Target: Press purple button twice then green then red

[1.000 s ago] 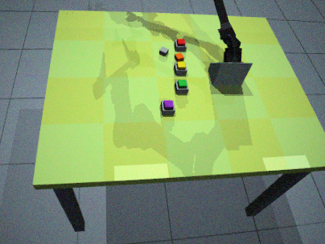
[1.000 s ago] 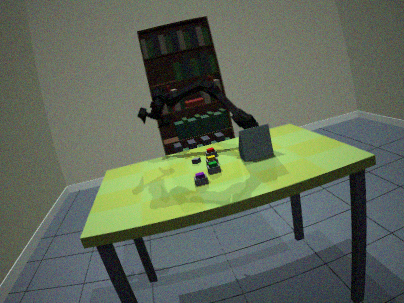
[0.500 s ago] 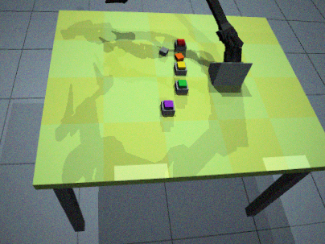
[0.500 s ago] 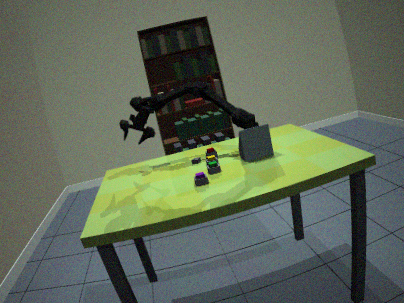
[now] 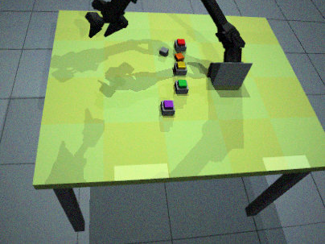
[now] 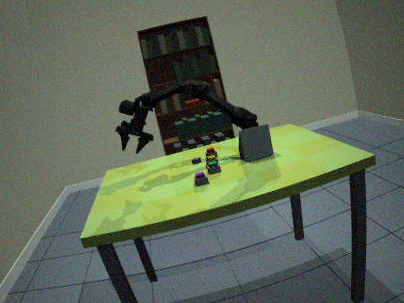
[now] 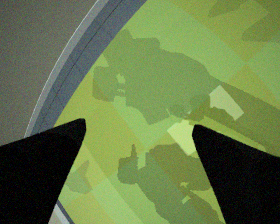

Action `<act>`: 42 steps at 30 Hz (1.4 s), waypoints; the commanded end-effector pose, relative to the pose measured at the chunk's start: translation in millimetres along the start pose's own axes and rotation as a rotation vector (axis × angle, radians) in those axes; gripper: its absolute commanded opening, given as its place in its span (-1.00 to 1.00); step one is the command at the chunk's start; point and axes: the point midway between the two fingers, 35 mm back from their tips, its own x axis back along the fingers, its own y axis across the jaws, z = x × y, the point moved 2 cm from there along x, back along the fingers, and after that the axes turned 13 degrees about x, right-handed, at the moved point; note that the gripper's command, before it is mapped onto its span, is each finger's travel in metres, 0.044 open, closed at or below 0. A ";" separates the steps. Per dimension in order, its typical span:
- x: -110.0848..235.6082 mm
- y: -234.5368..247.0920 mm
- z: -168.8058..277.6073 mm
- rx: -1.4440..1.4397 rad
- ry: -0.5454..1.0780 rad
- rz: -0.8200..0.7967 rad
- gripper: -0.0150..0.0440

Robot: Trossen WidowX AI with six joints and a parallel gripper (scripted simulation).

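A purple button (image 5: 168, 104) (image 6: 200, 175) sits nearest the table's front in a row of buttons. Behind it stand a green button (image 5: 182, 83) (image 6: 213, 164), a yellow button (image 5: 181, 64) and a red button (image 5: 181, 42) (image 6: 210, 150). An orange block (image 5: 179, 56) lies between the yellow and red buttons. A small grey block (image 5: 163, 51) (image 6: 196, 160) lies left of the red button. My gripper (image 5: 103, 27) (image 6: 131, 142) (image 7: 140, 127) is open and empty. It hangs high over the table's far left part, well away from the buttons. The wrist view shows table top, floor and part of a wall.
The arm's grey base (image 5: 229, 75) (image 6: 256, 143) stands on the yellow-green table (image 5: 80, 144) (image 6: 150, 204) right of the button row. A bookshelf (image 6: 180, 44) stands behind the table against the wall.
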 end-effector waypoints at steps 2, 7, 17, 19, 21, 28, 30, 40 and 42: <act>7.1 48.8 71.9 0.160 0.145 -0.023 0.86; 23.3 80.2 142.1 0.326 0.269 -0.014 0.86; 74.0 95.2 289.9 0.722 0.485 0.124 0.86; 85.8 89.7 316.4 0.806 0.515 0.176 0.86; 91.6 86.1 328.7 0.847 0.527 0.204 0.86; 89.9 84.9 330.8 0.851 0.528 0.207 0.78; 71.7 78.2 337.9 0.852 0.528 0.207 0.60; 39.4 62.0 351.8 0.851 0.527 0.209 -0.29; 39.4 62.0 351.8 0.851 0.527 0.209 -0.42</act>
